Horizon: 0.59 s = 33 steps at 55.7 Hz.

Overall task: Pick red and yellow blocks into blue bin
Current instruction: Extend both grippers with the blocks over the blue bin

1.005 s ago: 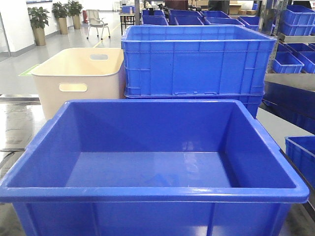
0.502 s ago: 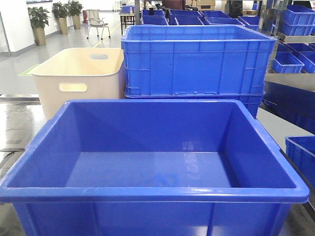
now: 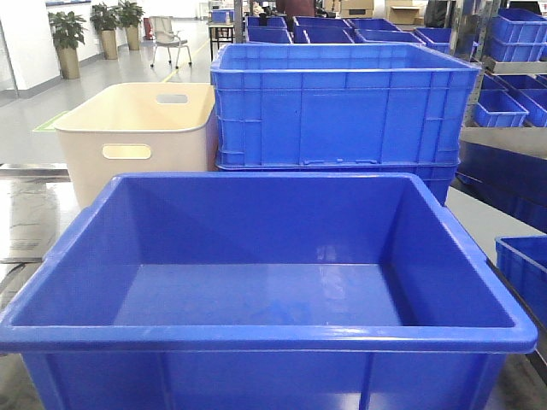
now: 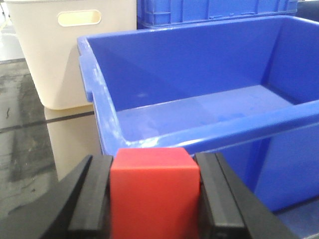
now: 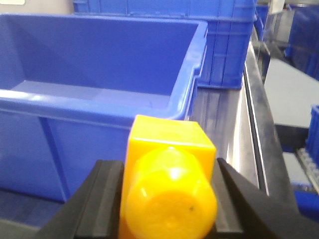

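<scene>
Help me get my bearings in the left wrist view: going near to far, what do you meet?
Red block clamped in the left gripper → blue bin → cream tub and, beside it, the ribbed blue crate.

Only the fingers of each tool are seen, in the wrist views. The left tool (image 4: 154, 199) is formed of two matte black fingers (image 4: 92, 199) with flat, stepped inner pads. The right tool (image 5: 167, 199) is built alike, its black fingers (image 5: 102, 199) broad, angular and unmarked.
</scene>
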### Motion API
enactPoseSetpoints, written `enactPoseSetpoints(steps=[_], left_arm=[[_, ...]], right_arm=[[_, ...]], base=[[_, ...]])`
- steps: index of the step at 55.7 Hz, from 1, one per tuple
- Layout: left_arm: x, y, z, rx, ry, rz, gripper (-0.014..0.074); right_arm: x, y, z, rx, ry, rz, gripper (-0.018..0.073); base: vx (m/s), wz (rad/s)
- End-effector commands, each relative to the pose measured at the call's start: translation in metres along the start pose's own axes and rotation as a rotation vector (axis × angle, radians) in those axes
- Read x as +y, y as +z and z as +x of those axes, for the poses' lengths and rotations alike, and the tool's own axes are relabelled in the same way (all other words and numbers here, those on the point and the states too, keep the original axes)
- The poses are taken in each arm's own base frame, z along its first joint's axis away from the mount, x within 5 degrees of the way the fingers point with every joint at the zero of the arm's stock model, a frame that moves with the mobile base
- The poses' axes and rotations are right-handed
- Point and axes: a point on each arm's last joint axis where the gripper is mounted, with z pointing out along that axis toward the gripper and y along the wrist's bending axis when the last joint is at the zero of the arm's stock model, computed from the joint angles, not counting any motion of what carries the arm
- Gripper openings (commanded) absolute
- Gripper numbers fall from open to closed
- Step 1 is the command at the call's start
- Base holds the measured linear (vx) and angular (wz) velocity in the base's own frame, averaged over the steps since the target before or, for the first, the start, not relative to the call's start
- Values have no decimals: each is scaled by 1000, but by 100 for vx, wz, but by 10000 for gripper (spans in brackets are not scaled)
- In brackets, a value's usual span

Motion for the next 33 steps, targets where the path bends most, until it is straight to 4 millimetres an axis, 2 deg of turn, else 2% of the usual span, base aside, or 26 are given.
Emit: enactPoseSetpoints(steps=[1,8,15,24,33], left_arm=[[2,-7,-31,-139,4,-29,2],[2,-9,-65,-186,104,-25,2],[1,8,-97,-151,148,15,2],[-4,63,-120,-80,115,103,2],[-14,117,-128,-16,81,174,2]], right_arm=[[-1,-1,-28,-141,-70,13,-7],[2,11,-51,-140,-128,-23,-7],[14,38,-80,-108,-171,-117,-7],[39,92,-115,-65,-218,-210,-7],[55,143,-142,-105,-158,-228,-7]], base=[[0,0],[0,0],[0,0],[0,0],[0,0]])
